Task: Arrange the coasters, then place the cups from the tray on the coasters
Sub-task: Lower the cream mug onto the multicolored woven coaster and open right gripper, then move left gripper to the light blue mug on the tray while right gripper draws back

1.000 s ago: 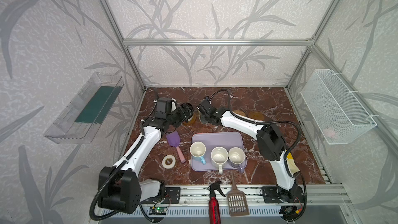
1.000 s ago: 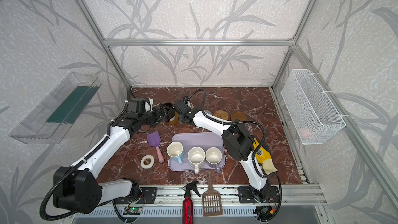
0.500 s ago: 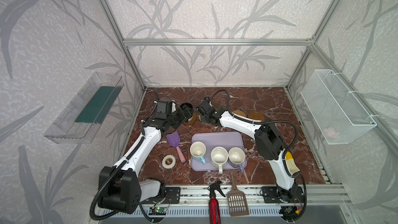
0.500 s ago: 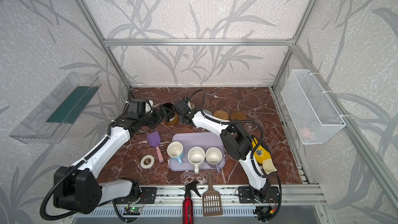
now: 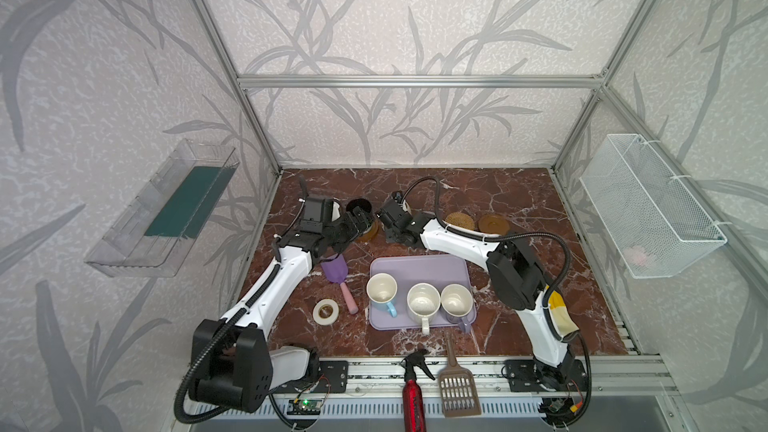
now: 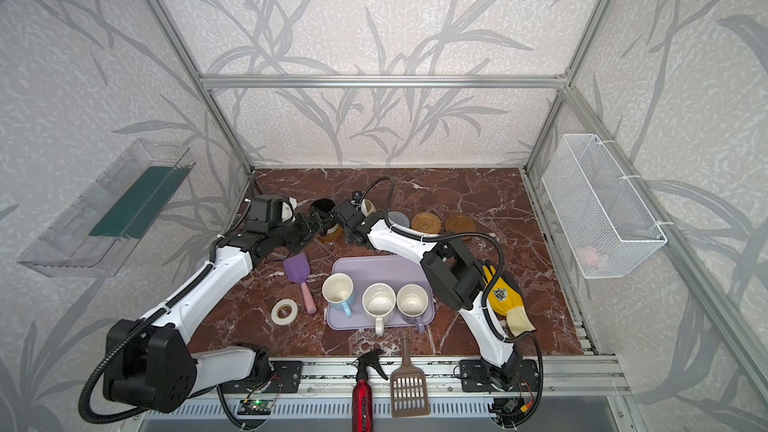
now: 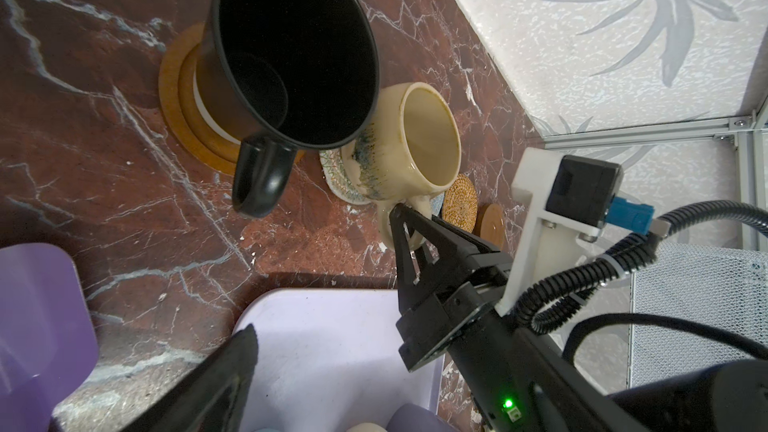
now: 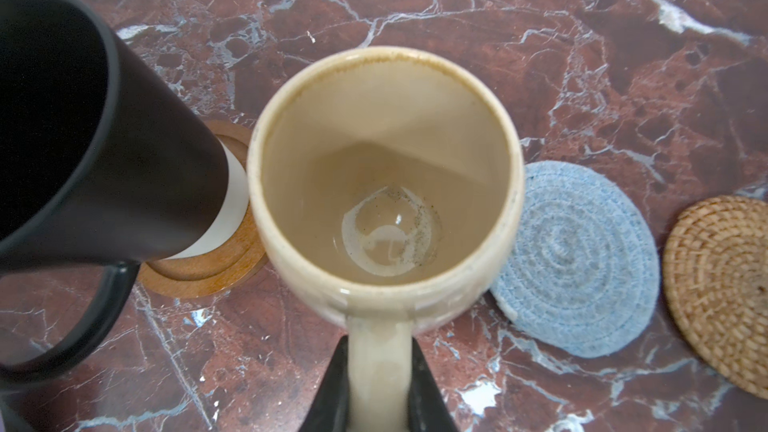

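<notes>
The beige mug is clenched by its handle in the right end effector, seemingly for seating on the cream woven coaster; the left end effector is seen released.

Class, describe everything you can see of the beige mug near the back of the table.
The beige mug is glazed ceramic, cream inside with a brownish rim and blue-brown speckled drips outside. It is empty, with a pale ring on its bottom. It is upright over the cream woven coaster; whether it rests there is unclear. The right end effector is shut on its handle. The black mug stands close beside it.
</notes>
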`<state>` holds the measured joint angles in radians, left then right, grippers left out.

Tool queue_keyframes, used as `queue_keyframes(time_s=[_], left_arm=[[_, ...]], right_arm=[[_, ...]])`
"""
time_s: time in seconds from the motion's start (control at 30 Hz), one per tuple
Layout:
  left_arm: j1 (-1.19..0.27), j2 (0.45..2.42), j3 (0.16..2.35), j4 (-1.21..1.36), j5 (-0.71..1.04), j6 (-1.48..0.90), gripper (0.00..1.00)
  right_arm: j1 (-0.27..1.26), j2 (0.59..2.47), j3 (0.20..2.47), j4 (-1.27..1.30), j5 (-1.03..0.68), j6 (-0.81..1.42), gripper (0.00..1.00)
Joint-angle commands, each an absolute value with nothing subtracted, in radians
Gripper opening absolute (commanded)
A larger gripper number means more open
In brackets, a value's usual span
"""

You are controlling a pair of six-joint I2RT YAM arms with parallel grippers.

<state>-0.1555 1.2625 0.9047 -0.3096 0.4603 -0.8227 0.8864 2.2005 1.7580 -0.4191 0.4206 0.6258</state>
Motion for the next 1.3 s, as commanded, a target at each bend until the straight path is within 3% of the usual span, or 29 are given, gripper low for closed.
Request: queue_keyframes(time_s=[0.0, 0.07, 0.37, 0.6, 0.83, 0.87, 0.93, 0.97, 1.27], left_arm=[[-0.149, 1.242, 0.893, -0.288, 0.475, -0.823, 0.97], [-0.149, 1.240, 0.890, -0.288, 0.476, -0.824, 0.97], [-0.149, 1.236, 0.884, -0.284, 0.480, -0.827, 0.97], [-0.151, 1.221, 0.885, -0.318, 0.474, -0.812, 0.99], [-0.177, 1.181, 0.955, -0.546, 0.399, -0.705, 0.99], [-0.183, 1.168, 0.964, -0.582, 0.381, -0.689, 0.99], [-0.199, 1.143, 0.974, -0.646, 0.354, -0.674, 0.99], [-0.212, 1.129, 0.981, -0.679, 0.339, -0.667, 0.99], [-0.534, 1.063, 1.029, -0.927, 0.026, -0.729, 0.99]], right_arm=[[0.897, 2.187, 1.726, -0.415, 0.416, 0.676, 0.08], [0.897, 2.181, 1.709, -0.407, 0.409, 0.684, 0.17], [0.896, 2.177, 1.700, -0.396, 0.372, 0.676, 0.31], [0.895, 2.136, 1.688, -0.410, 0.369, 0.664, 0.51], [0.894, 1.987, 1.577, -0.366, 0.365, 0.668, 0.79], [0.894, 1.956, 1.551, -0.356, 0.366, 0.666, 0.88], [0.894, 1.904, 1.516, -0.361, 0.361, 0.663, 0.90], [0.894, 1.869, 1.491, -0.362, 0.357, 0.664, 0.99], [0.889, 1.607, 1.299, -0.339, 0.315, 0.656, 0.99]])
